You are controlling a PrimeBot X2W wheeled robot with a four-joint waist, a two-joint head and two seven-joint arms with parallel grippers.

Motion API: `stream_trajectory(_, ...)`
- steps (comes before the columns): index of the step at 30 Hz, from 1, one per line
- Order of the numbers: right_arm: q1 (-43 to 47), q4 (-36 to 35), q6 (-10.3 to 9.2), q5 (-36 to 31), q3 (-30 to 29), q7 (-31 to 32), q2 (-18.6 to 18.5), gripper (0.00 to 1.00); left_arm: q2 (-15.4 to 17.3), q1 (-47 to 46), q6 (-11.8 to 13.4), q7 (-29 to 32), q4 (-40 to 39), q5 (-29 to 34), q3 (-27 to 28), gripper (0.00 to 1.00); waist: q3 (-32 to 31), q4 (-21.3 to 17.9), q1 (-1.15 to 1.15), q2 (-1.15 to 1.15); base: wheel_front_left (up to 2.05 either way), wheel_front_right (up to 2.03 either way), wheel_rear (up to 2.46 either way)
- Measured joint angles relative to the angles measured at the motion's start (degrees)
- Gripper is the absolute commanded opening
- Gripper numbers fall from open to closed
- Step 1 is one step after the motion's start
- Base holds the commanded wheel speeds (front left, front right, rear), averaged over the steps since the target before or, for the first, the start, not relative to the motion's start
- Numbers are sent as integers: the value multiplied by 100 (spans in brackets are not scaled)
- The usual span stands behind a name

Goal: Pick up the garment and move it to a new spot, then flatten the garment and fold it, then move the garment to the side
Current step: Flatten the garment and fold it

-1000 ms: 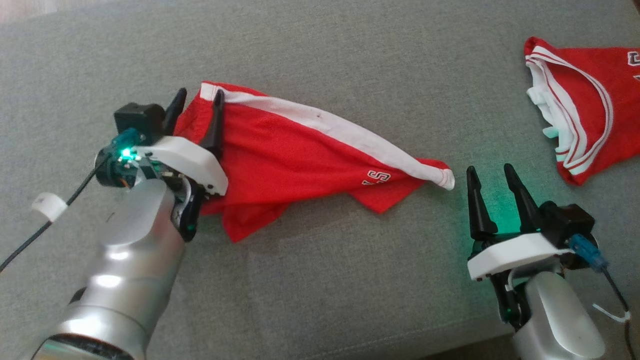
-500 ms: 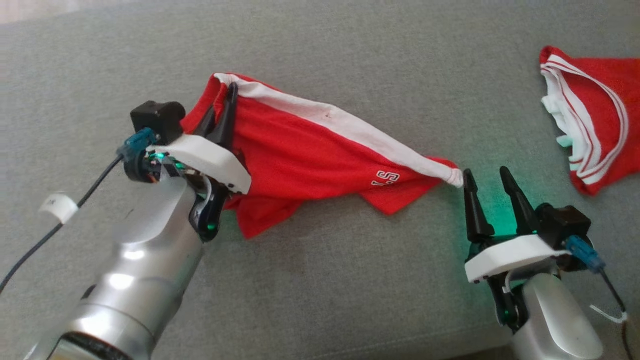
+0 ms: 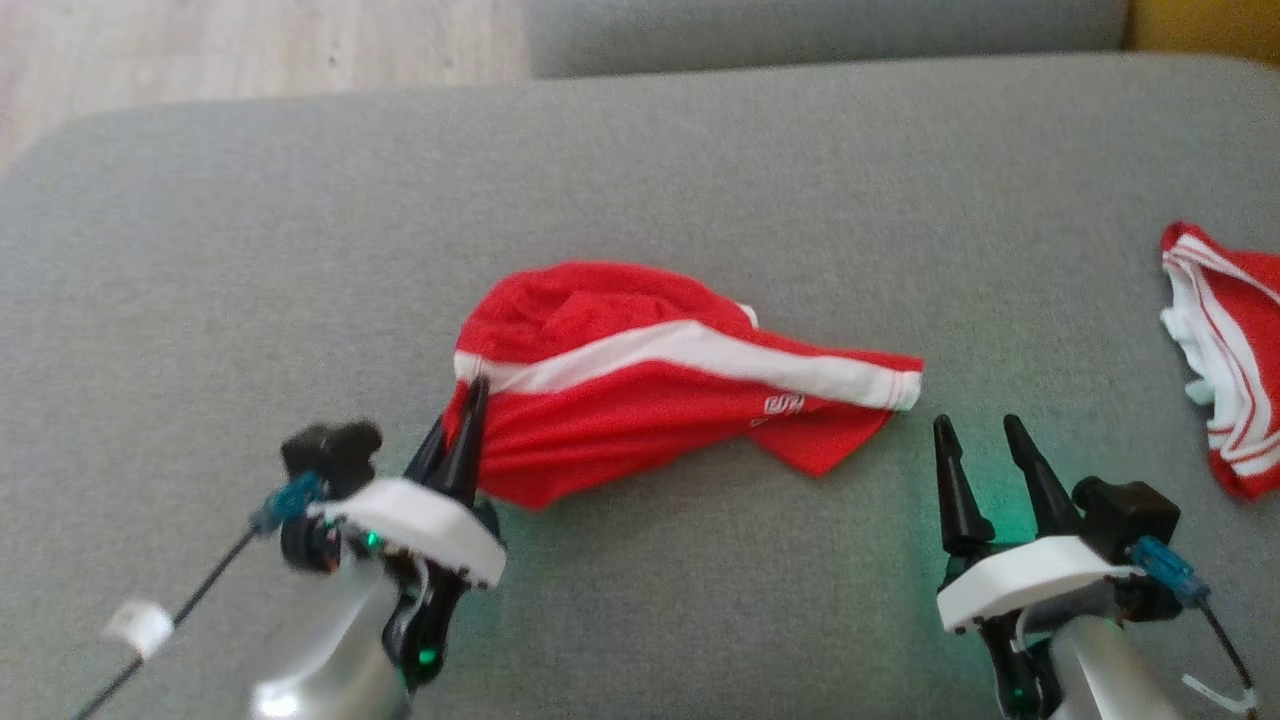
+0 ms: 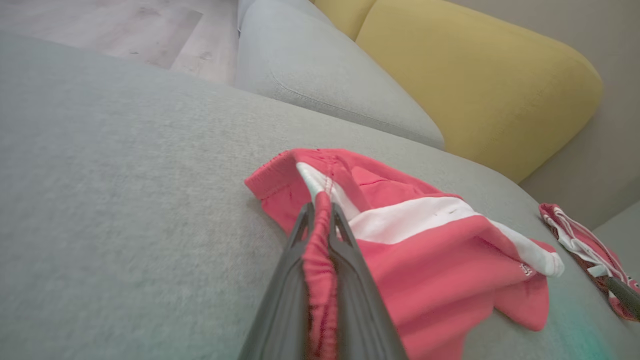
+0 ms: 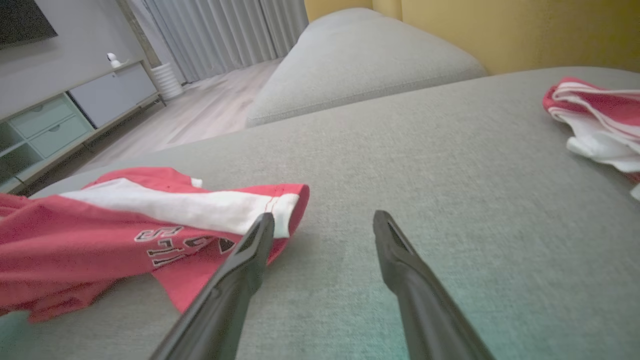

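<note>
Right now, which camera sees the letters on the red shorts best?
The right wrist view: the white letters on the red shorts look big and close, beside the open right fingers. The head view shows them small and blurry; in the left wrist view they are a tiny mark near the hem.

Lettering (image 3: 785,405) on garment (image 3: 640,420) — illegible

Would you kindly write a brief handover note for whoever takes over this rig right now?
Grippers: left gripper shut on the waistband edge of the red shorts; right gripper open, holding nothing, near their striped end.
Things: the shorts lie bunched on the grey cushion; a second red garment lies at the far right.
Done: shorts gripped.
Left: set down, flatten, fold, move aside.
</note>
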Motion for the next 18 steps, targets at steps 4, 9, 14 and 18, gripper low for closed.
stream_trajectory(4,4,-1,0,52,67,0,0,100,9,546,1,-1,-144,313,525,82,-257,145,0,0,0,0,0)
stream_trajectory(9,112,-93,0,111,123,0,0,100,-22,1167,250,-1,-527,1183,1522,100,-453,177,0,0,0,0,0)
stream_trajectory(14,215,-274,0,218,305,0,0,100,-170,1834,630,-1,-1261,2447,2562,100,-516,122,1,0,0,0,0)
stream_trajectory(18,218,-343,0,254,410,0,0,100,-304,2432,812,-1,-1742,3470,3019,100,-580,102,1,0,0,0,0)
